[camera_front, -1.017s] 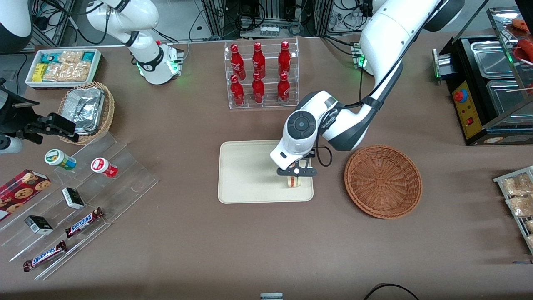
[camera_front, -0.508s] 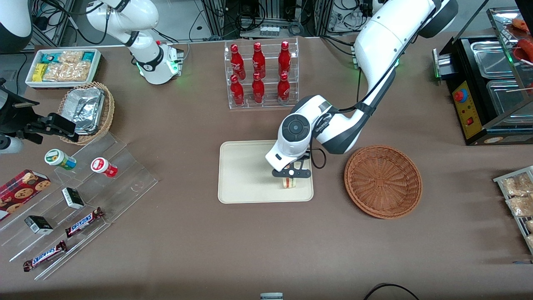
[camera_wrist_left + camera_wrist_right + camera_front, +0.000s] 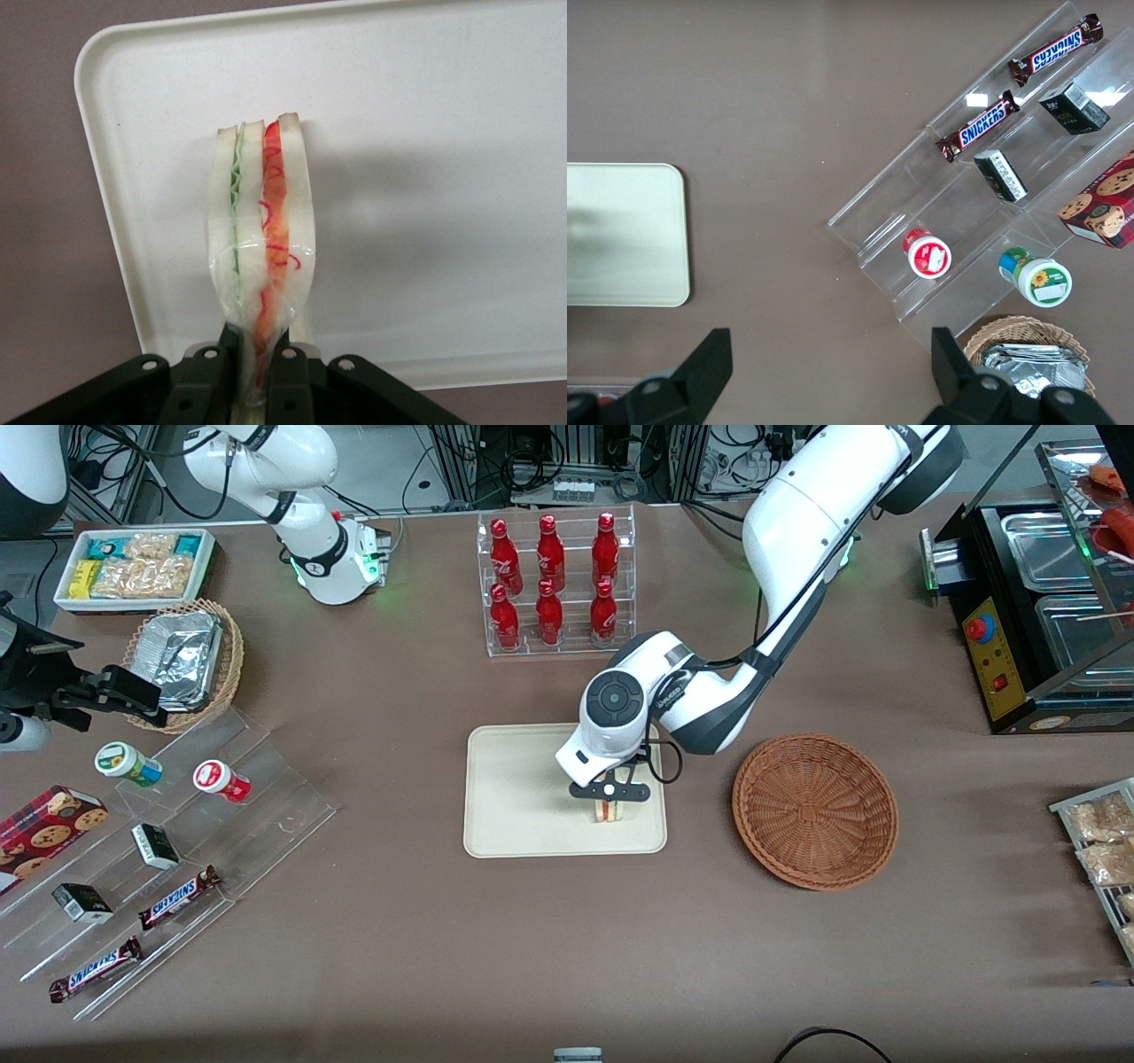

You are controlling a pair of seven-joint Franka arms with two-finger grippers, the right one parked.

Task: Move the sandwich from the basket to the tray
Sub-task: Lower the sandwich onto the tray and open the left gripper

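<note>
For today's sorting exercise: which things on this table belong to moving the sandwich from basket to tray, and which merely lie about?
Job in hand: sandwich, clamped in the gripper over the tray; the basket.

Lying about: red bottles, Snickers bars, foil basket, snack bin.

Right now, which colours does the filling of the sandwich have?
Green and red-orange between white bread, clearest in the left wrist view: sandwich, pinched by the gripper over the tray.

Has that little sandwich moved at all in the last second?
Yes. Held in the gripper, the sandwich has shifted over the tray, away from the basket toward the tray's middle.
</note>
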